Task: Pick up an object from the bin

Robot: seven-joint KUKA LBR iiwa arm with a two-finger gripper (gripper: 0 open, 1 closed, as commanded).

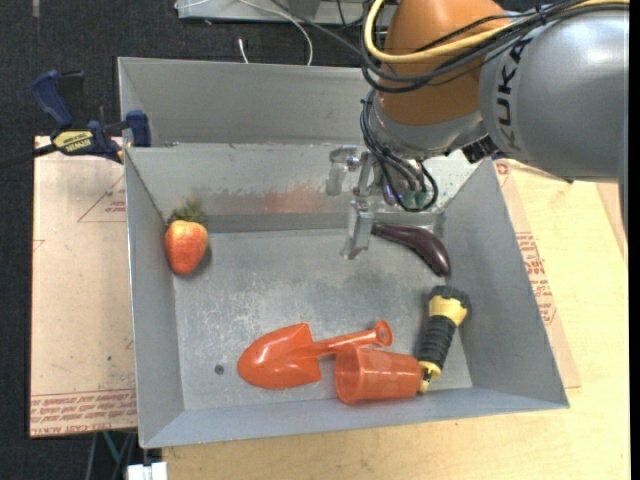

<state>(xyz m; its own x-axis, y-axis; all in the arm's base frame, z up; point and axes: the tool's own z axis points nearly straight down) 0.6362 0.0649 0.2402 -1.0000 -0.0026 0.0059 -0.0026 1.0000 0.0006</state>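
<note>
My gripper (348,220) hangs over the back middle of the bin, its two metal fingers (357,233) apart with nothing between them. Just right of the fingers a dark purple, curved eggplant-like thing (418,245) lies near the bin's back right wall, close to the nearer finger but not between the two. A black tool handle with a yellow collar (440,332) lies further forward on the right.
An orange toy shovel (298,355) and an orange cup (376,376) on its side lie at the front. A red strawberry (186,245) rests against the left wall. The arm with its orange dome and cables overhangs the back right corner.
</note>
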